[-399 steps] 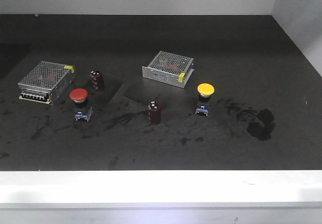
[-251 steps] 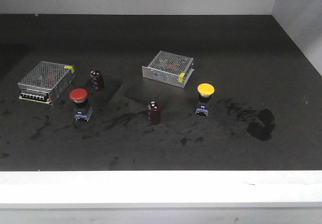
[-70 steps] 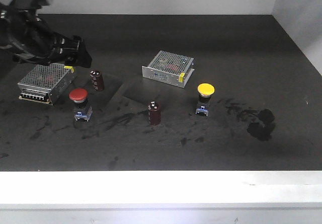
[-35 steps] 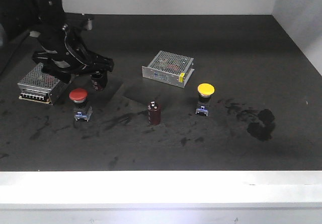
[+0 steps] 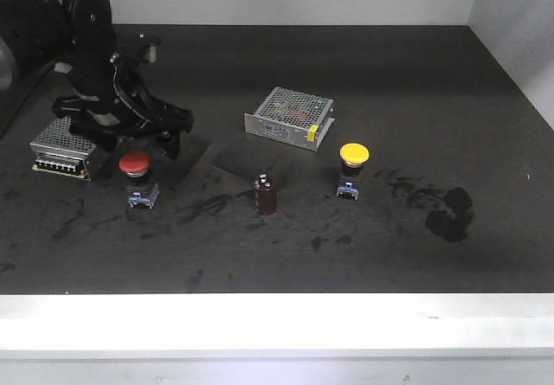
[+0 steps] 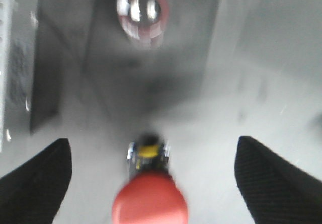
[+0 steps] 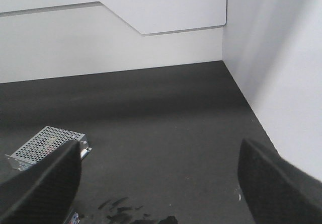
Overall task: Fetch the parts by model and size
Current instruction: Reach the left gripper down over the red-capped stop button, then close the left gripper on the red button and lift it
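- The left arm [image 5: 82, 48] reaches in from ten o'clock and bends down over the left part of the surface [image 5: 286, 255].
- The left fingers [image 6: 35, 183] are spread wide and hold nothing. In the blurred wrist view the red-capped switch [image 5: 138, 177] stands upright between them, touching neither.
- The right fingers [image 7: 40, 189] are also spread and hold nothing, up high, facing the far right corner, where a white side wall [image 7: 282, 73] meets the back wall [image 7: 100, 48].
- The yellow-capped switch [image 5: 352, 167] stands upright towards three o'clock, well apart from the left arm.
- One maroon capacitor [image 5: 265, 194] stands between the two switches. A second capacitor [image 6: 142, 12] stands at twelve o'clock from the red-capped switch, mostly hidden behind the arm in the front view.
- One perforated metal box [image 5: 290, 118] lies at eleven o'clock from the yellow-capped switch. Another box [image 5: 59, 147] lies at nine o'clock, partly under the arm.
- The surface is dark and matte, scuffed with black smears. The heaviest stain [image 5: 446, 212] is at four o'clock. A white ledge [image 5: 277, 320] runs along the front edge.
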Available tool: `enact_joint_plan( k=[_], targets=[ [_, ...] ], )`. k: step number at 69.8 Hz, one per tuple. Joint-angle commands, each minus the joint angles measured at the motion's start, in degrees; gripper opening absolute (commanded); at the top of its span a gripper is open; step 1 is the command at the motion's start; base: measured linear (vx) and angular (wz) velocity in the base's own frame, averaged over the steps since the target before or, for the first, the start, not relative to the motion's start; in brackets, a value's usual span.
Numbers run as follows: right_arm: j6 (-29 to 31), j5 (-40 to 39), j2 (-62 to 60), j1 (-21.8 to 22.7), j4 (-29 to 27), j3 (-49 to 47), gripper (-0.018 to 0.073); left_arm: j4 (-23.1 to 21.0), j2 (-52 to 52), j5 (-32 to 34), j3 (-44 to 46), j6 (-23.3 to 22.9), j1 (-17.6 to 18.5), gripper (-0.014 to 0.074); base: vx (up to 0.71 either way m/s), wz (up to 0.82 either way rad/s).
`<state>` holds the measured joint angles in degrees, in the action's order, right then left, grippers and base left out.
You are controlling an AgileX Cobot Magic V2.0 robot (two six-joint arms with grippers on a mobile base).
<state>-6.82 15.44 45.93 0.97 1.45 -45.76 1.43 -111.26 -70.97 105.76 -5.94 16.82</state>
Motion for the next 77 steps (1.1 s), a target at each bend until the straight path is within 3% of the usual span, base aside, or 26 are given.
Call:
enact_joint_plan(
  k=[1,68,77],
  targets=[
    [0.6,-3.9,0.0,0.2,0.2,-1.9,0.0594,1.7,5.3,-0.1,-1.8,0.1,0.2,0.0608,0.00,0.00],
    [0.6,-2.7,0.0,0.2,0.2,-1.6,0.0594,-1.0,-0.9,0.0,-3.6,-0.4,0.2,0.0584,0.00,0.00],
    [0.6,-2.7,0.0,0.2,0.2,-1.6,0.0594,-0.9,-0.9,0.1,-3.6,-0.4,0.2,0.0540,0.00,0.00]
  ],
)
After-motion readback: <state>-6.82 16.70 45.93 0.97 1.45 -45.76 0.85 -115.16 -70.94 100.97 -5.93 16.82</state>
